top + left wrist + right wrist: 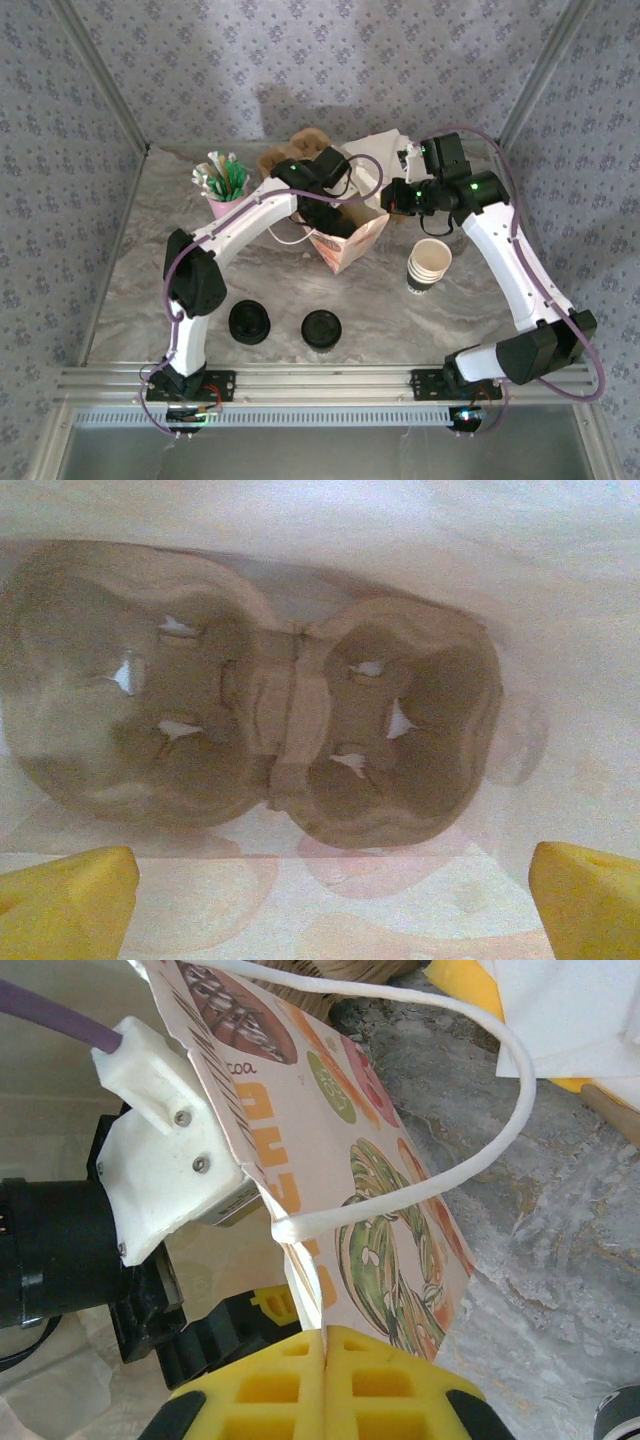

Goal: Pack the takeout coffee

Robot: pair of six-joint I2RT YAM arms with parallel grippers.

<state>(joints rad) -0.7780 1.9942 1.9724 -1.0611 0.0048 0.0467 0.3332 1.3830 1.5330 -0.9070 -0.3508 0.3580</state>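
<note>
Pinching bag (400, 1210) rim, right pincer (325, 1345).

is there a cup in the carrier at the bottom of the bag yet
No, both wells of the cardboard carrier lie empty, with bare pulp showing in each.

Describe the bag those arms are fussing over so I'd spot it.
Look to the middle of the table, between the two white arms. The paper bag sits open there, left gripper inside it, right gripper pinching its rim. Its orange-and-green print and white cord handle set it apart from the plain paper cups beside it.
</note>
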